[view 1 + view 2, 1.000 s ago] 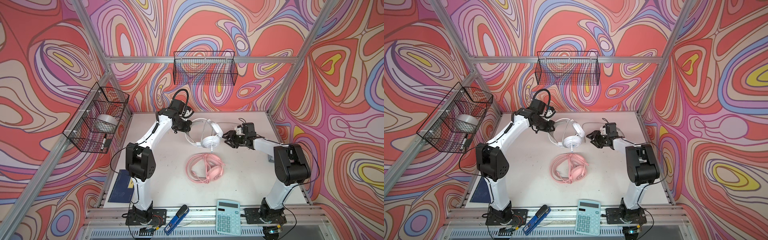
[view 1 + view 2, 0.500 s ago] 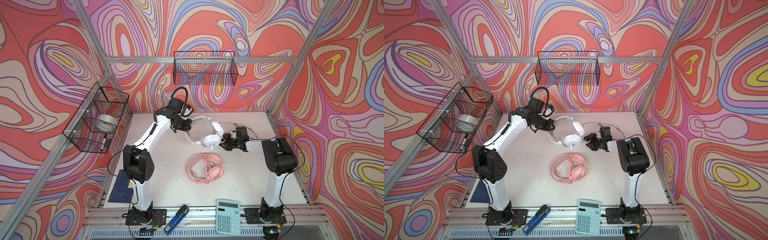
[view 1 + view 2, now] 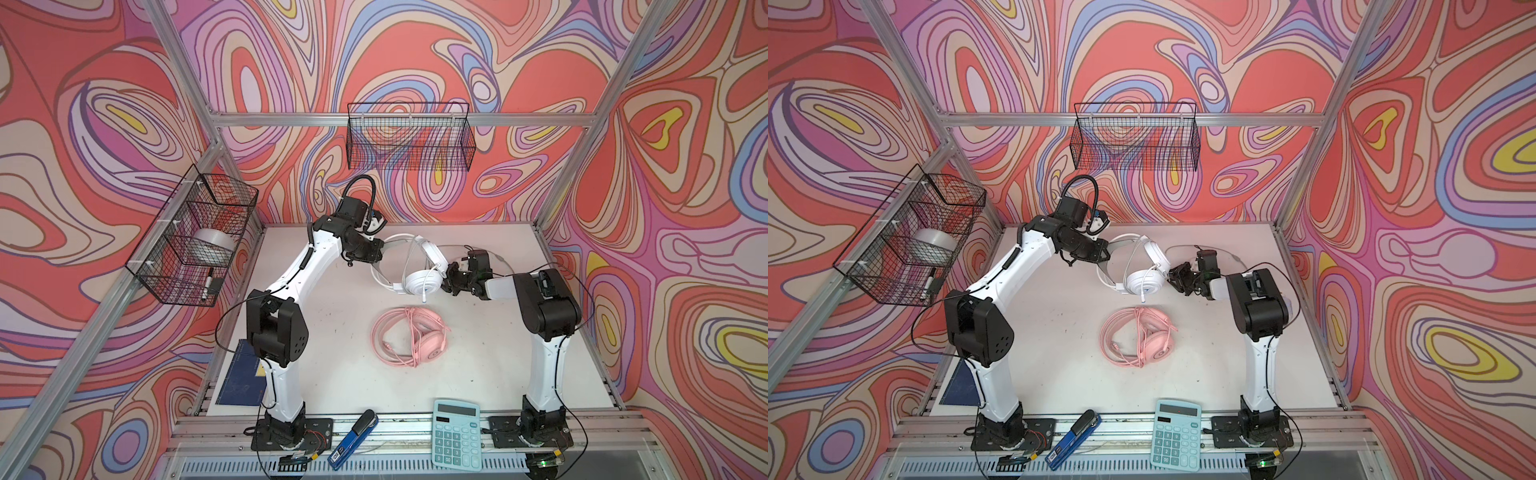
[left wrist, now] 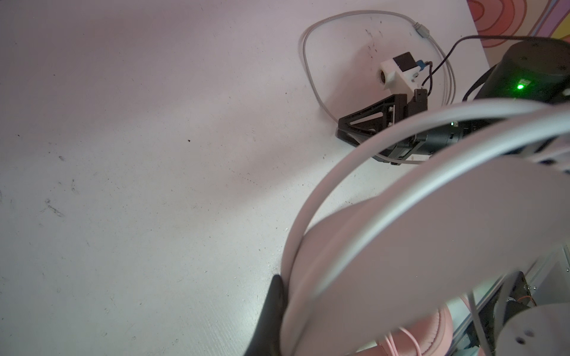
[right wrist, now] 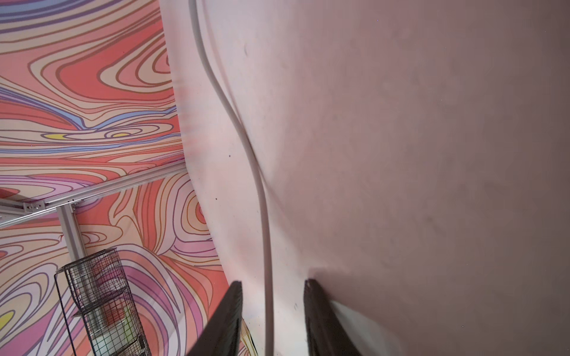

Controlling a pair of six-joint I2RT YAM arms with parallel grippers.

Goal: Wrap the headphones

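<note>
Jaws of the left gripper (image 3: 375, 252) are clamped on the band of the white headphones (image 3: 424, 281), at the back middle of the table (image 3: 324, 353); those of the right gripper (image 3: 451, 277), just beside an earcup, stand apart with the grey cord (image 5: 262, 197) running between them. Pink headphones (image 3: 409, 338) lie nearer the front, cord looped around them, with a calculator (image 3: 456, 434) at the front edge.
</note>
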